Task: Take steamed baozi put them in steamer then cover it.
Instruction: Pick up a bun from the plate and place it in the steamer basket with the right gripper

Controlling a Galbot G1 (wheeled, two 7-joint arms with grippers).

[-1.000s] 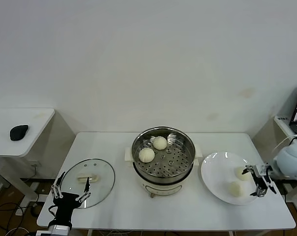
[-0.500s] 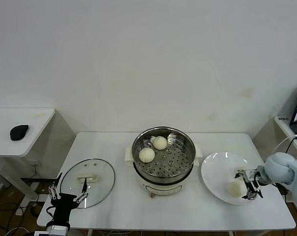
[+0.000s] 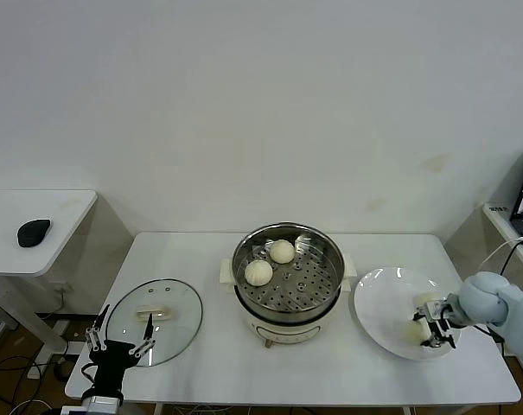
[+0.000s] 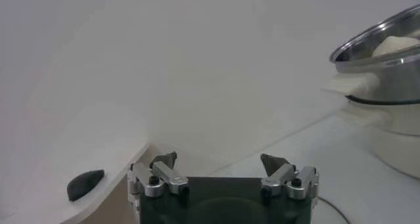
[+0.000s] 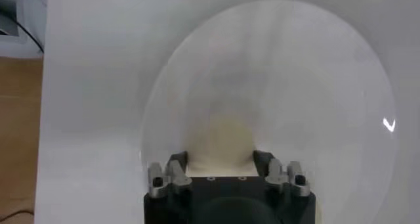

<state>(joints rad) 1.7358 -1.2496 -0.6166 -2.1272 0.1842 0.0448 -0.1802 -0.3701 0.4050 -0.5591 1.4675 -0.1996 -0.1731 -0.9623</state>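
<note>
shiny perforated steel steamer (image 3: 287,281), clear glass lid (image 3: 154,321), glossy white plate (image 3: 382,316), smooth matt baozi (image 3: 258,272).

Left gripper (image 4: 222,173), at the lower edge of the left wrist frame: a black block carrying two silver metal finger links, each fastened with dark round screws and ending in a dark wedge-shaped tip. Right gripper (image 5: 220,169), at the bottom of the right wrist frame: the same black body and silver screwed links. In the head frame's lower right, the right arm (image 3: 494,303) appears pale blue-grey, smooth and rounded.
</note>
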